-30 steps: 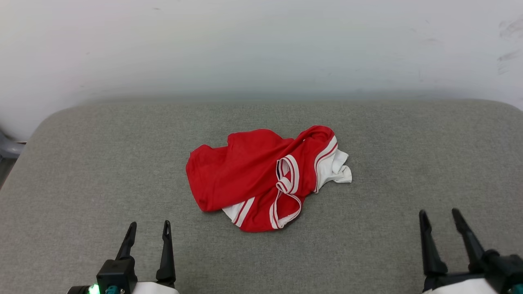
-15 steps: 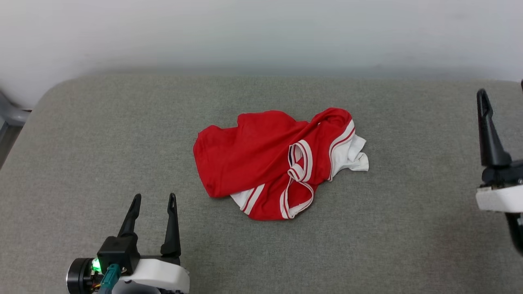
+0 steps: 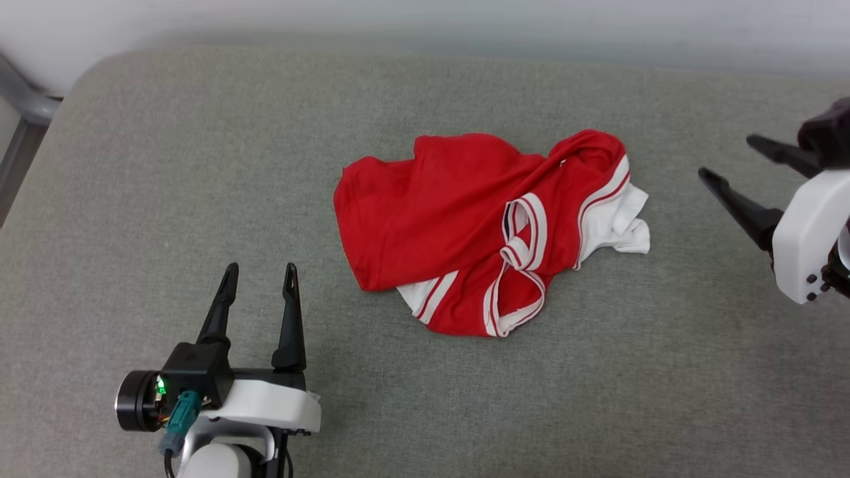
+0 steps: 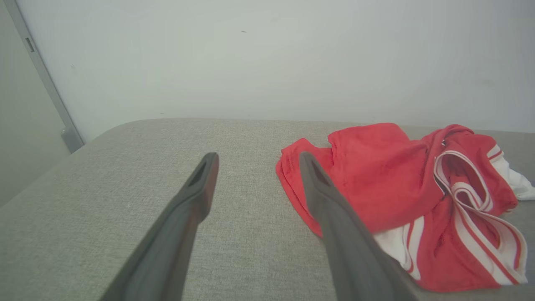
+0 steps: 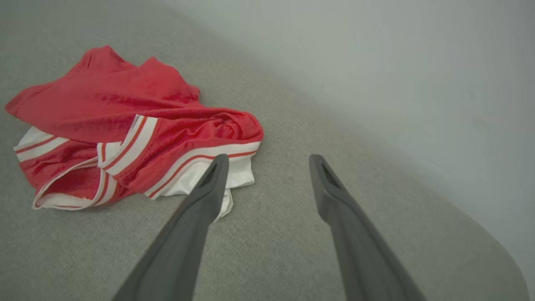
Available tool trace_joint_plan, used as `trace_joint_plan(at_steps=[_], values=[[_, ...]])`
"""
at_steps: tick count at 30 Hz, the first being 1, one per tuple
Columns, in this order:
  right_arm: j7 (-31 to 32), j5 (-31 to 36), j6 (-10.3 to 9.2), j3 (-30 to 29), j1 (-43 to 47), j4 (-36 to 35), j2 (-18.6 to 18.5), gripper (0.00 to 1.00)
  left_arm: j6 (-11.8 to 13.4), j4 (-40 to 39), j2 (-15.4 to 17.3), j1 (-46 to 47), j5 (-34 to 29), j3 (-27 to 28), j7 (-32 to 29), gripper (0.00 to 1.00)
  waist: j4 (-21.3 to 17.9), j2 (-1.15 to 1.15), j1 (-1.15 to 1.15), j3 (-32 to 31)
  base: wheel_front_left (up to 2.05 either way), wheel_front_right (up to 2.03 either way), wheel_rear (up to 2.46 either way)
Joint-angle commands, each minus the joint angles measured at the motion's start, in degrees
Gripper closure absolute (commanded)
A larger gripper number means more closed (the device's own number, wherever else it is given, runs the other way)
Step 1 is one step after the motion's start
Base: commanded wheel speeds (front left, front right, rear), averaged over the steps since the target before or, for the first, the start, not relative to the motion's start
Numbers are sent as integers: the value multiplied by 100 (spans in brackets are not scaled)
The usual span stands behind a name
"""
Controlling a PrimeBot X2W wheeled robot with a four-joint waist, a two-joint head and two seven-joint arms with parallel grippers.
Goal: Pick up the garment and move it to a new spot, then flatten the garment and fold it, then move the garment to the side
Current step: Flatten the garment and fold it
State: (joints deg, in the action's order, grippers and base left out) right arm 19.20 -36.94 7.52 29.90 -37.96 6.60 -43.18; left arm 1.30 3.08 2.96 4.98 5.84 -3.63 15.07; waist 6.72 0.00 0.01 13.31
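Observation:
The garment (image 3: 478, 222), a red T-shirt with white sleeves and striped trim, lies crumpled in a heap on the grey padded surface (image 3: 199, 146). My left gripper (image 3: 260, 269) is open at the lower left, a short way left of and nearer than the heap, holding nothing. My right gripper (image 3: 727, 156) is open at the right edge, fingers pointing left toward the shirt's white sleeve, clear of it. The left wrist view has the garment (image 4: 401, 196) ahead and to the right of the left gripper (image 4: 257, 156). In the right wrist view the garment (image 5: 125, 121) lies left of the right gripper (image 5: 267, 158).
A pale wall (image 3: 465, 16) runs along the far edge of the grey surface. A grey metal frame piece (image 3: 26, 99) stands past the surface's far left corner. Bare grey padding surrounds the heap on all sides.
The head camera has tilted down, shifting the whole picture. My right gripper moved forward from the lower right to the right edge and turned its fingers leftward. The left gripper edged forward. The garment lies unchanged.

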Motion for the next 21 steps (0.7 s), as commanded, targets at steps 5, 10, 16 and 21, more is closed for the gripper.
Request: trace_joint_plan(at_steps=[5, 10, 16, 21], values=[[1384, -783, -5, 607, -419, 103, -232, 0, 77, -72, -11, 210, 85, -113, 15, 0, 168, 0, -1, 364, 0, 0, 0], [1981, -1053, -5, 918, -670, 382, -117, 0, 100, -89, -11, 443, 124, -221, 15, 0, 323, 0, -1, 695, 0, 0, 0], [1979, -998, -5, 1268, -970, 955, 195, 0, 135, -96, -12, 662, 170, -321, 15, 0, 493, 0, -1, 1047, 0, 0, 0], [2052, -1008, -1, 2079, -840, 1483, 331, 0, 190, -47, -12, 732, 200, -397, 15, 0, 553, 0, -1, 1137, 0, 0, 0]])
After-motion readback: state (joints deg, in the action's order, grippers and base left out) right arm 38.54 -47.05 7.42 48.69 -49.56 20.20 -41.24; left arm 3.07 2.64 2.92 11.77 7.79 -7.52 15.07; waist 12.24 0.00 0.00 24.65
